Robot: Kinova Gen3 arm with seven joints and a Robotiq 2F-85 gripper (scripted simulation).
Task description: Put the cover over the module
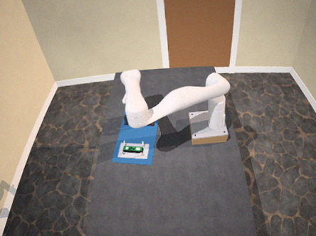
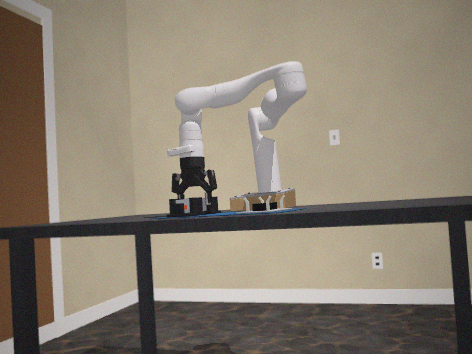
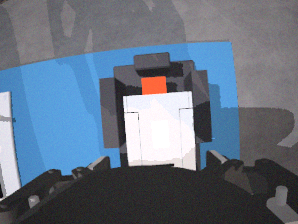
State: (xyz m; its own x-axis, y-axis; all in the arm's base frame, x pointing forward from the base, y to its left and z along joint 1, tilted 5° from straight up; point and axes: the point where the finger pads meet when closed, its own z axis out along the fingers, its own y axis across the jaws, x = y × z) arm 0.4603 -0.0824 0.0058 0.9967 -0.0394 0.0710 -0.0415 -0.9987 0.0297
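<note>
The white cover (image 3: pixel 160 125) sits in its dark holder (image 3: pixel 113 106) (image 2: pixel 186 206), which bears an orange mark (image 3: pixel 154 84) (image 2: pixel 185 205). The holder stands on the far part of the blue mat (image 1: pixel 124 158) (image 3: pixel 60 116). My gripper (image 2: pixel 194 196) (image 3: pixel 157 165) is open wide and empty. It hangs low, straight over the holder, with a finger on either side of the cover. The white base plate (image 1: pixel 145 155) (image 3: pixel 5 143) with the green module (image 1: pixel 132 148) lies on the near part of the mat. In the top view the arm hides the holder and cover.
The arm's tan and white pedestal (image 1: pixel 208 133) (image 2: pixel 262 200) stands to the right of the mat on the dark table (image 1: pixel 171 198) (image 2: pixel 350 212). Two thin white posts (image 1: pixel 123 144) rise from the base plate behind the module.
</note>
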